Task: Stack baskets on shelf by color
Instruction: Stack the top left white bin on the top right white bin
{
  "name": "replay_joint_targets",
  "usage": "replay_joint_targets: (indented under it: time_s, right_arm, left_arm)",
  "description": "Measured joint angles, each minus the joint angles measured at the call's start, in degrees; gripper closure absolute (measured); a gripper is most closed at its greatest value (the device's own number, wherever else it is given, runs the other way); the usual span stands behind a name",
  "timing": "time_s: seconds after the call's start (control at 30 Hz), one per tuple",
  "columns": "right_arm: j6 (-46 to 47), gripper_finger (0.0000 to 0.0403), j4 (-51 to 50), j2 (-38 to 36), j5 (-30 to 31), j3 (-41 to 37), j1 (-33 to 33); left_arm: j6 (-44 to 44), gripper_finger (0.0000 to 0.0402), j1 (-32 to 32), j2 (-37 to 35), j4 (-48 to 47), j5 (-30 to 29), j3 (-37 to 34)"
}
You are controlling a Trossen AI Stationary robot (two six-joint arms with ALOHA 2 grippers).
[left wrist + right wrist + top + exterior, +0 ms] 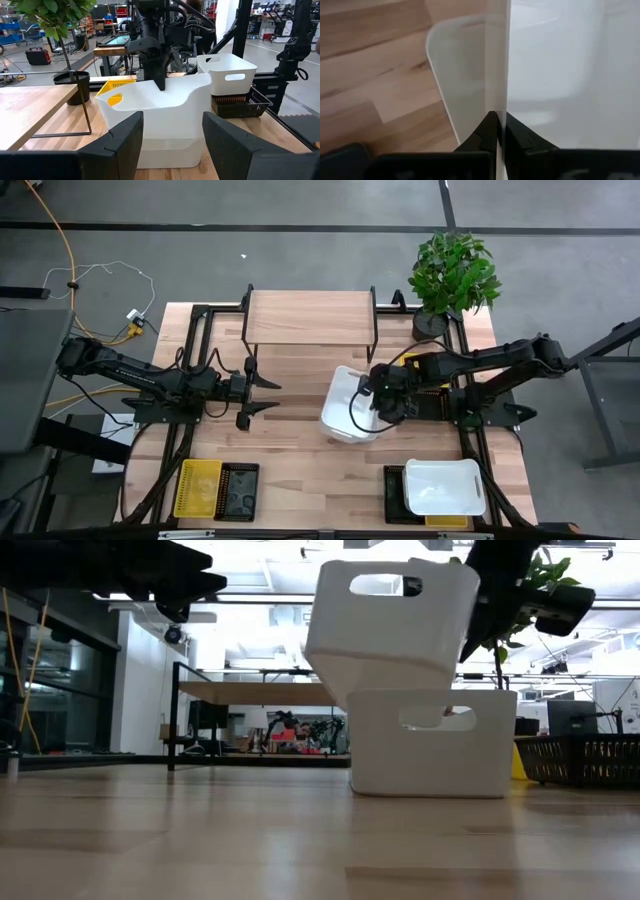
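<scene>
high: straight down | low: tabletop level; both share white baskets (352,408) | wrists: close, forward

Bright overhead light, soft shadows, blurred close-up

Robotics lab: concrete floor (300,250), equipment benches (250,695) behind

The tabletop (300,470) is pale wood with visible grain and a soft sheen, and the shelf (310,317) has the same light wood top on thin black metal legs. The white baskets (425,740) look like smooth, slightly glossy plastic (solid walls), while the yellow basket (198,486) and black basket (239,491) are grid-walled plastic
</scene>
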Motion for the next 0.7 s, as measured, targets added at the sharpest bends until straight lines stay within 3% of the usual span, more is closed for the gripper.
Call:
replay_joint_targets:
  time_s: [0.43, 0.7]
  right_arm:
    - [0.9, 0.0400, -3.3, 0.0, -0.1, 0.0, 0.0]
    - [2.4, 0.0340, -2.3, -2.1, -1.1, 0.1, 0.0]
  left_arm:
    - [0.0, 0.0209, 0.0, 0.0, 0.0, 0.0, 0.0]
    - [0.0, 0.0209, 0.0, 0.0, 0.0, 0.0, 0.0]
